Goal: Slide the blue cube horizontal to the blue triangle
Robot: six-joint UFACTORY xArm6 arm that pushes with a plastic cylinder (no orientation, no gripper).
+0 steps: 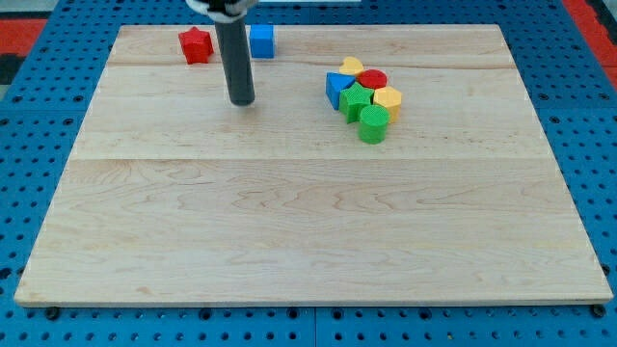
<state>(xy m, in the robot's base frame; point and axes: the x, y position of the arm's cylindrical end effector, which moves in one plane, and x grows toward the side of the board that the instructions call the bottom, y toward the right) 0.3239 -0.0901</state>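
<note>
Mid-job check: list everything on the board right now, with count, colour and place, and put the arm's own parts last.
blue cube: 1, blue, near the view's top edge, left of centre.
red star: 1, red, left of the blue cube, apart from it.
blue triangle: 1, blue, left end of the cluster right of centre.
yellow heart: 1, yellow, top of the cluster.
red cylinder: 1, red, right of the heart.
green star: 1, green, middle of the cluster.
yellow hexagon: 1, yellow, the cluster's right side.
green cylinder: 1, green, bottom of the cluster.
board: 1, light wood.
my tip: 1, dark, below and slightly left of the blue cube, not touching it.
</note>
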